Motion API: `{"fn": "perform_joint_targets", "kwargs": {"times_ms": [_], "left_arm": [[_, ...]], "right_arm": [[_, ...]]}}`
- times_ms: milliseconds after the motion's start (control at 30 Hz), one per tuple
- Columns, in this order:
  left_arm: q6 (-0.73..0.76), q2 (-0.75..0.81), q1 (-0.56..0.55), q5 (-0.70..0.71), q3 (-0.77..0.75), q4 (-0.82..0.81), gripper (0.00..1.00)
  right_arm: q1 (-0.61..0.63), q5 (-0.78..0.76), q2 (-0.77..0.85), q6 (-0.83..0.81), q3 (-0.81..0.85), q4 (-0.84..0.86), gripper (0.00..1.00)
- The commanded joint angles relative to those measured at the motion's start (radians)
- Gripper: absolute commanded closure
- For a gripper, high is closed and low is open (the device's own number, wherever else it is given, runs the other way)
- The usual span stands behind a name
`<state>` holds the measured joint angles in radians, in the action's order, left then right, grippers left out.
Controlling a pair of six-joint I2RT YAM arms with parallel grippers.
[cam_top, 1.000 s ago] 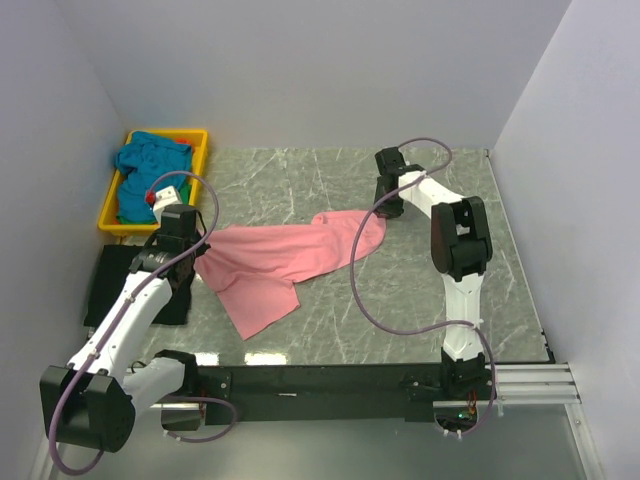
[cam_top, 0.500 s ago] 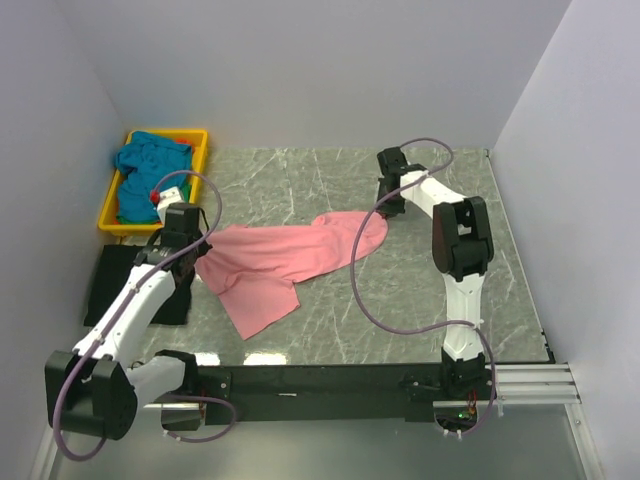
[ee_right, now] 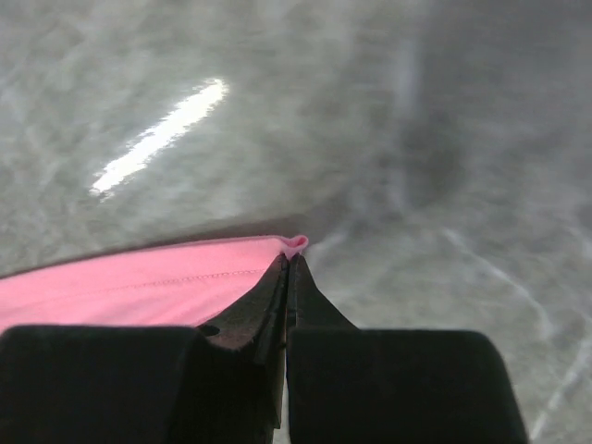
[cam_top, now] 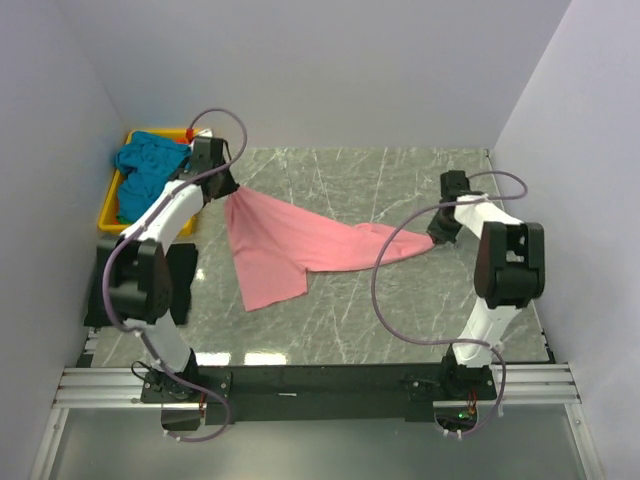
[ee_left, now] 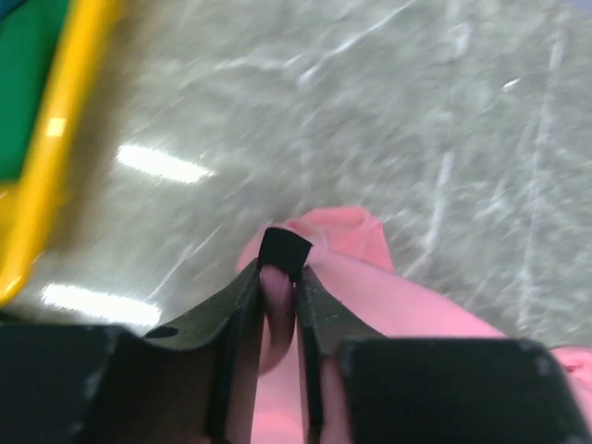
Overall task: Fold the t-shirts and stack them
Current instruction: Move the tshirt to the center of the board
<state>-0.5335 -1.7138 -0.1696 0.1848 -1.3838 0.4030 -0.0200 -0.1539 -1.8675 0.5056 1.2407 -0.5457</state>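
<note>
While both pincers grip the pink shirt (cam_top: 290,245), you are only at the spreading step, as I read it: the shirt shows no fold yet, and the only folded shirt on the worktop (cam_top: 400,180) is a black one. Your left pincer (ee_left: 282,268) is closed on a bunched fold of pink cloth at the far-left end, just beside the tray (cam_top: 107,212). Your right pincer (ee_right: 289,262) is clamped tight on a stitched edge at the other end, with a small nub of cloth poking past its tips.

The pink shirt sits mid-worktop, drawn out between the two grips. Its long axis runs on a diagonal, from the far left by the tray down toward the right side of the worktop. It narrows to a point at the right pincer and is broadest near the left, where a wide flap points toward the near edge. You cannot tell from these views which end is the neck, nor how much of the cloth rests on the worktop.

Nearly everything is left: flatten and fold the pink shirt. The teal shirt (cam_top: 148,160) lies crumpled in the tray, with a green one (ee_left: 14,92) under it, both unfolded.
</note>
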Motion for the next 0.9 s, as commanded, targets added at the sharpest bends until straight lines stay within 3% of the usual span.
{"fn": "perform_joint_targets", "kwargs": {"times_ms": [0,100,133,200,367,633,867], "left_arm": [[0.020,-0.068,-0.028,-0.084,-0.157,-0.007,0.72],[0.012,-0.058,-0.057,-0.055,-0.150,-0.029,0.43],[0.010,-0.028,-0.060,-0.042,-0.133,-0.041,0.24],[-0.009,0.035,-0.065,-0.018,-0.068,-0.038,0.15],[-0.081,0.210,-0.096,0.074,0.168,0.072,0.17],[-0.241,0.503,-0.203,0.012,0.584,0.134,0.22],[-0.313,0.533,-0.241,-0.010,0.697,0.054,0.34]], "right_arm": [[-0.058,-0.023,0.143,0.068,-0.090,0.085,1.00],[-0.075,-0.021,0.189,0.062,-0.136,0.107,1.00],[-0.075,-0.021,0.197,0.057,-0.144,0.107,1.00],[-0.075,-0.016,0.217,0.051,-0.170,0.116,1.00],[-0.074,0.022,0.255,0.044,-0.222,0.148,1.00],[-0.074,0.036,0.300,0.036,-0.299,0.190,1.00],[-0.074,0.037,0.304,0.025,-0.339,0.208,1.00]]}}
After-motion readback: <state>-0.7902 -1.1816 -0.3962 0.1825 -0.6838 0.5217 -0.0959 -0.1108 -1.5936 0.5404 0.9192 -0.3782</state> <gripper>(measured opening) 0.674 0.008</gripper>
